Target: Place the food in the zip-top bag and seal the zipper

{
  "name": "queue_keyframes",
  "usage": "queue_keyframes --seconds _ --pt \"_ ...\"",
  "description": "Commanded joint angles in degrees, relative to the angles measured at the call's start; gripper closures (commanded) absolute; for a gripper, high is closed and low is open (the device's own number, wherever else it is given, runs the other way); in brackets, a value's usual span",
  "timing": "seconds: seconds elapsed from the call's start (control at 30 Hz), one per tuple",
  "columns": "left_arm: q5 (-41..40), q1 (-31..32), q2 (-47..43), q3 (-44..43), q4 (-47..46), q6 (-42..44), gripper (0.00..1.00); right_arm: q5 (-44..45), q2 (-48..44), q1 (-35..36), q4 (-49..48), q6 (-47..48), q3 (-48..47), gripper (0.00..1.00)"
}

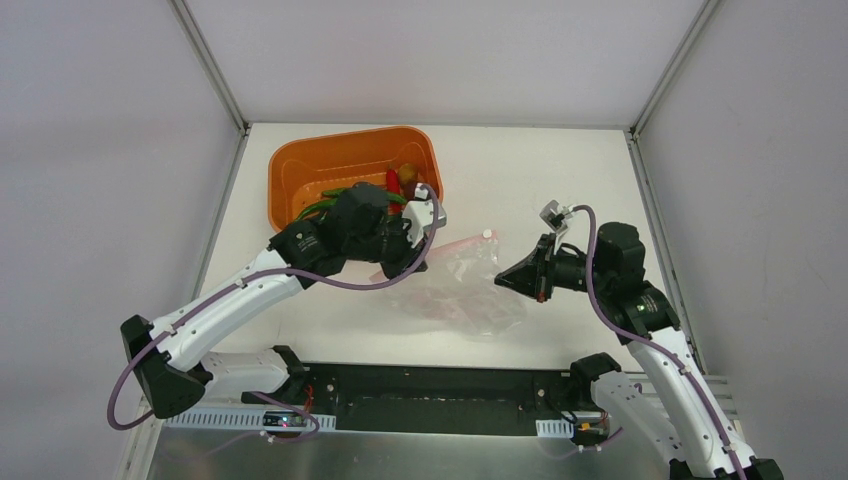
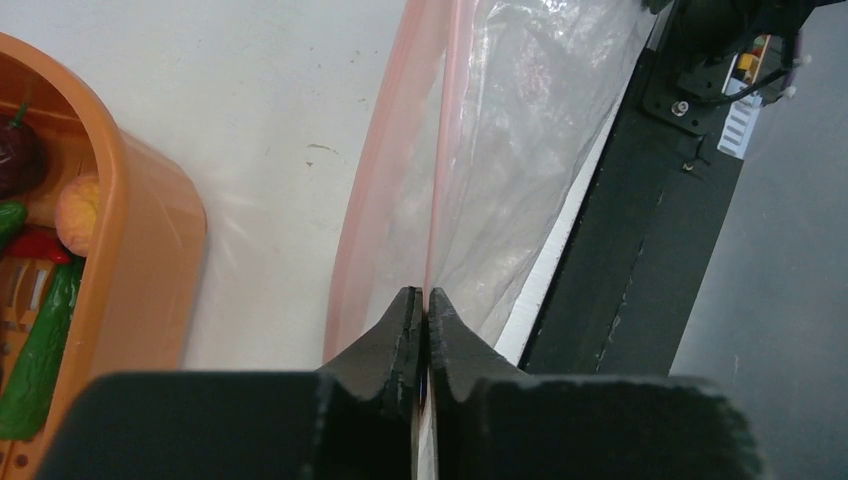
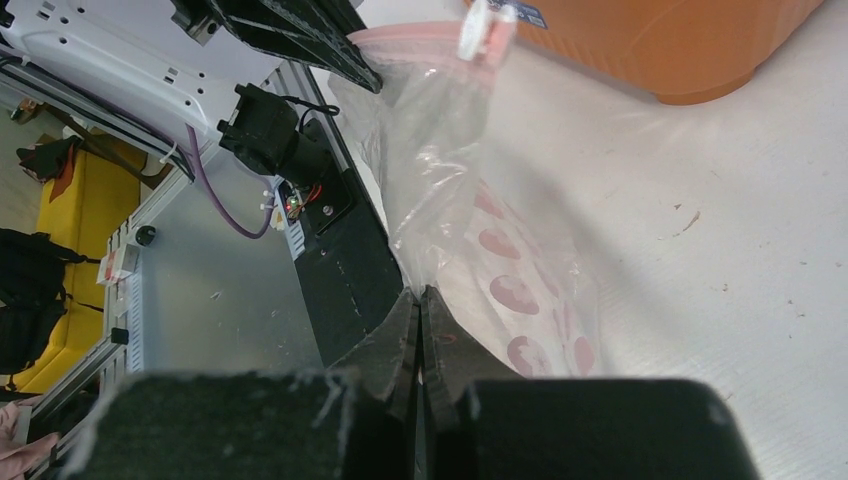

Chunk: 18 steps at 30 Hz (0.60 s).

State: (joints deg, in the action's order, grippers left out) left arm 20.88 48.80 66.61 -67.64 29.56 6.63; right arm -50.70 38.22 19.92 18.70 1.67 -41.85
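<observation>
Left fingers (image 2: 392, 345) tight on zip-top bag (image 2: 520, 150)

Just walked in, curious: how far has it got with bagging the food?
Done: no food bagged yet. In hand: the left end effector pinches the bag at its zipper; the right end effector pinches its clear side. Left: the food lies in the orange tub, to move, then seal.

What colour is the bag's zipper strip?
Pink. The zipper shows best in the left wrist view.
</observation>
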Motion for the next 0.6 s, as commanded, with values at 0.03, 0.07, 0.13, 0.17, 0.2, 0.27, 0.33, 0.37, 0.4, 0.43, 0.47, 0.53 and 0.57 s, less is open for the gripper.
queue_keyframes --seconds 0.03,0.07,0.13,0.17,0.2,0.27,0.33,0.37,0.4,0.43,0.47,0.53,0.57 --pt "1.48 0.31 -3.38 -0.26 -2.05 -1.31 1.0 0.11 -0.4 0.33 -1.52 -1.32 -2.19 1.0" --pt "2.01 0.33 -3.78 0.42 -2.75 -0.78 1.0 0.23 -0.49 0.37 -1.46 -1.55 -2.87 0.95" --pt "3.87 0.41 -4.86 1.65 -4.92 0.88 1.0 1.34 -0.72 0.36 -1.47 -3.59 -4.76 0.81" --pt "3.94 0.44 -5.33 2.16 -5.51 1.89 1.0 2.22 -0.86 0.38 -1.49 -4.21 -5.73 0.68" --pt "3.52 0.49 -5.89 2.36 -5.78 3.28 1.0 4.05 -1.06 0.34 -1.5 -5.09 -6.92 0.57" --pt "2.31 0.66 -7.06 2.91 -6.03 5.94 1.0 7.26 -1.46 0.38 -1.44 -7.19 -9.86 0.43" --pt "0.49 1.0 -8.32 3.58 -6.57 8.59 1.0 11.07 -1.99 0.36 -1.24 -9.46 -13.06 0.34" --pt "-0.4 1.26 -8.97 3.82 -6.65 9.97 1.0 12.77 -2.39 0.37 -1.26 -10.31 -15.0 0.31" --pt "-1.34 1.62 -9.37 3.78 -6.54 11.45 1.0 14.48 -2.82 0.33 -1.33 -10.94 -16.23 0.27" --pt "-1.68 2.33 -9.84 3.57 -6.08 12.97 1.0 15.85 -3.03 0.31 -1.56 -11.66 -17.38 0.23" --pt "-2.28 3.11 -10.1 3.19 -5.56 14.66 1.0 16.56 -2.86 0.35 -1.54 -11.96 -18.64 0.2" --pt "-5.25 5.78 -10.14 1.35 -3.73 17.82 1.0 16.61 -1.12 0.3 -0.09 -12.19 -21.76 0.19" --pt "-6.83 7.26 -9.8 0.3 -2.64 19.57 1.0 16.75 0.08 0.37 0.98 -12.45 -23.32 0.19"
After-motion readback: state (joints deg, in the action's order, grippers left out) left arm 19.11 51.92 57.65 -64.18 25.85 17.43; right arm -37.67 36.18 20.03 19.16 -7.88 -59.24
